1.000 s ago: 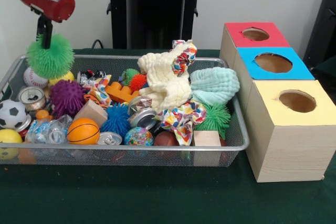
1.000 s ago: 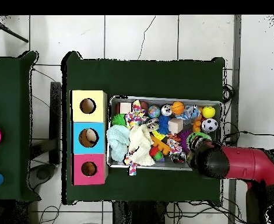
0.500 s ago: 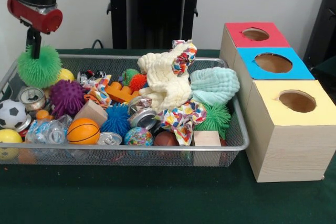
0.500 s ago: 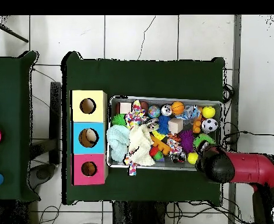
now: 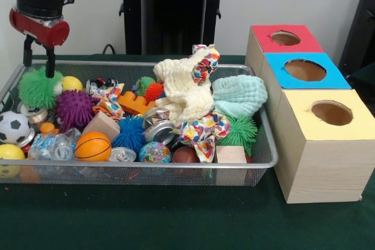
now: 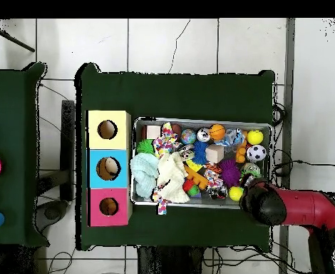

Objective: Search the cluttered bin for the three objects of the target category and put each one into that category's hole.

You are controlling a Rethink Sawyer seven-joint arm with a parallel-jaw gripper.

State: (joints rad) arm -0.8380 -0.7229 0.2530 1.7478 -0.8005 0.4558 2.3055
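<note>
Since one second ago, the green spiky rubber ball (image 5: 40, 88) has come down from the air and now lies in the far left corner of the wire mesh bin (image 5: 146, 175), beside the small yellow ball (image 5: 72, 82). The gripper (image 5: 38, 62) stands just above it with jaws spread, holding nothing. No object has visibly reached the three coloured boxes (image 5: 319, 121), so the sorting seems all left to do.
</note>
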